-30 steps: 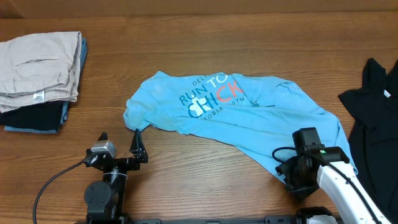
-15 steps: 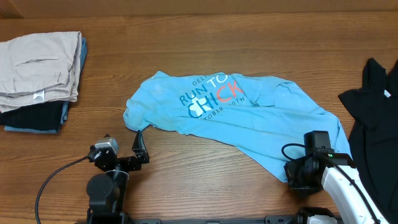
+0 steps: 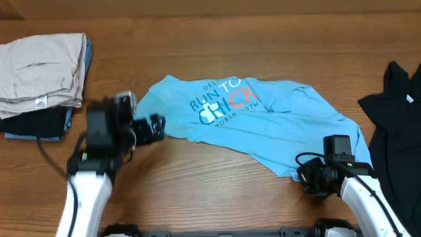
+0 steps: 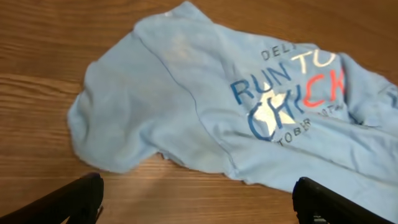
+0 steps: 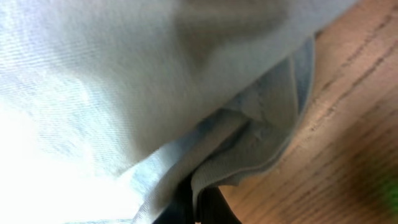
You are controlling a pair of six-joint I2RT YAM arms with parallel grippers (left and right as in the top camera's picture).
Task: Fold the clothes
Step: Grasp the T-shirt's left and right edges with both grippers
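The clothes, a light blue T-shirt (image 3: pixel 263 128) with white and red lettering, lie crumpled and spread across the middle of the table. My left gripper (image 3: pixel 158 128) hovers wide open at the shirt's left sleeve. In the left wrist view its two dark fingertips (image 4: pixel 81 198) frame bare wood just short of the sleeve (image 4: pixel 118 118), with nothing between them. My right gripper (image 3: pixel 307 178) sits at the shirt's lower right corner, shut on the hem. Up close, folded blue fabric (image 5: pixel 261 124) is pinched between its dark fingers (image 5: pixel 217 208).
A folded beige garment (image 3: pixel 39 69) lies on dark folded clothes (image 3: pixel 36 125) at the far left. A black garment (image 3: pixel 398 125) lies at the right edge. Bare wood runs along the table's front.
My left arm has swung up from the front edge to the shirt's left sleeve, still open. My right gripper has closed on the shirt's lower right hem.
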